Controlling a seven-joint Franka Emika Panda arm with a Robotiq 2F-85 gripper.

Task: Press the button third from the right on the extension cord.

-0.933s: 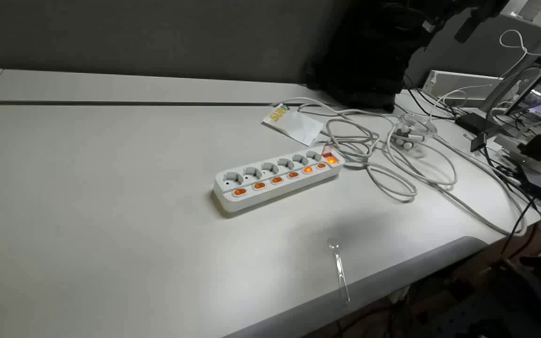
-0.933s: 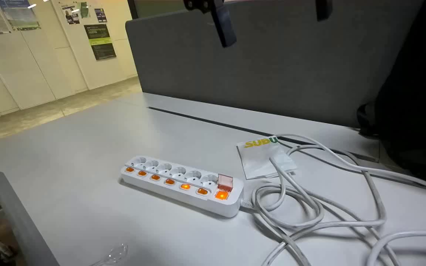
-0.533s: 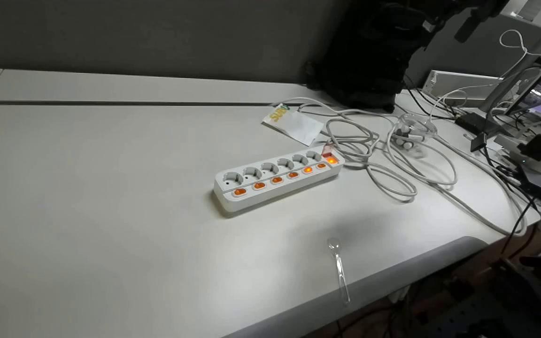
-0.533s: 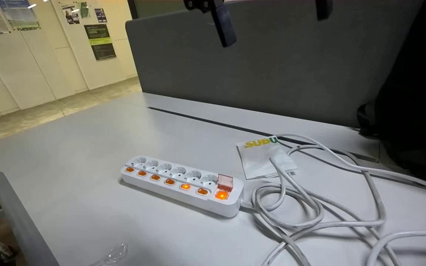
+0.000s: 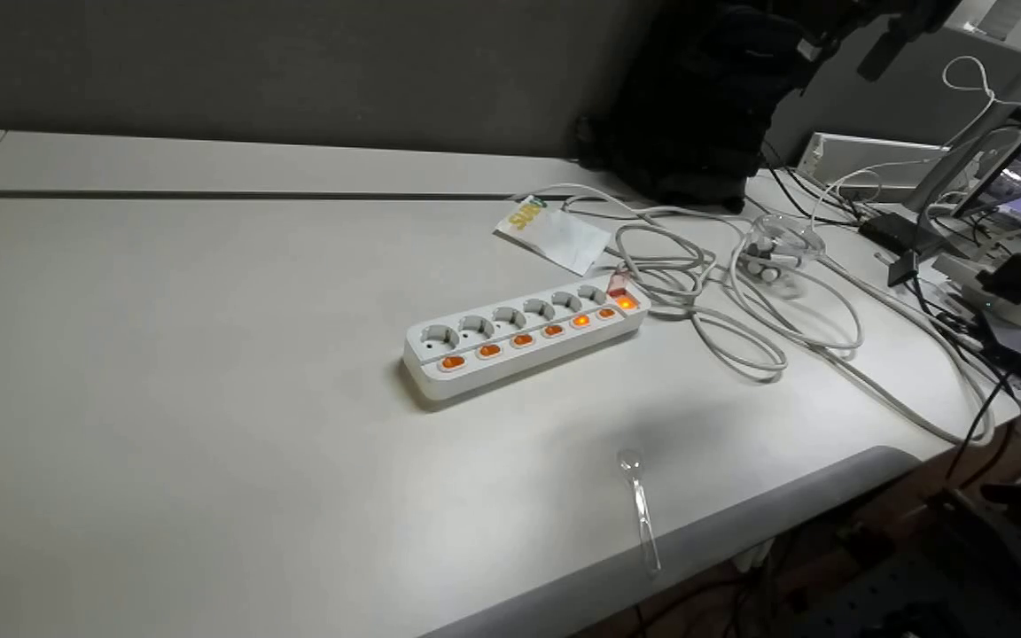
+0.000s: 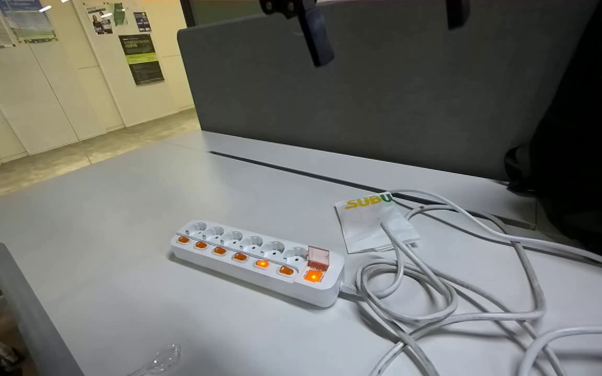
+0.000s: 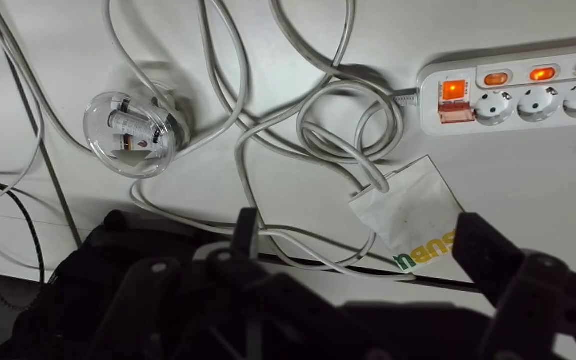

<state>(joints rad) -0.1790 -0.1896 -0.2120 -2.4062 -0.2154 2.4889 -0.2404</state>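
In an exterior view the extension cord [image 5: 536, 337], a long white strip, lies flat on the desk [image 5: 191, 372], well apart from both the back edge, which follows a grey partition [image 5: 253, 71], and the grey front edge. Counting the large square switch [image 5: 625, 303] at its cable end as the first, the button [image 5: 581, 321] sits third from the right; these two are lit, while the other orange switches [image 5: 489, 351] look duller. A clear plastic spoon [image 5: 640, 503] lies with its handle reaching onto the front edge. A white paper [image 5: 559, 235] with yellow letters lies between the strip and the back edge, and a black bag [image 5: 688, 106] stands at that edge. In an exterior view that takes in posters [image 6: 141, 59] on a wall beyond the desk's far corner, the gripper [image 6: 390, 44] shows at the top against the partition, its dark fingers [image 6: 316, 39] well apart; I cannot tell its height over the desk. Pale loose cables [image 6: 489, 316] coil beside the strip's cable end, one bend passing over the paper. In the wrist view the jaws stand wide apart and hold nothing, with the back of the desk seen past them. The lit button lies farther toward the front edge than the paper, well apart from the fingers. Near the bag, among the cables, is a clear plastic cup [image 7: 100, 117] with small things inside.
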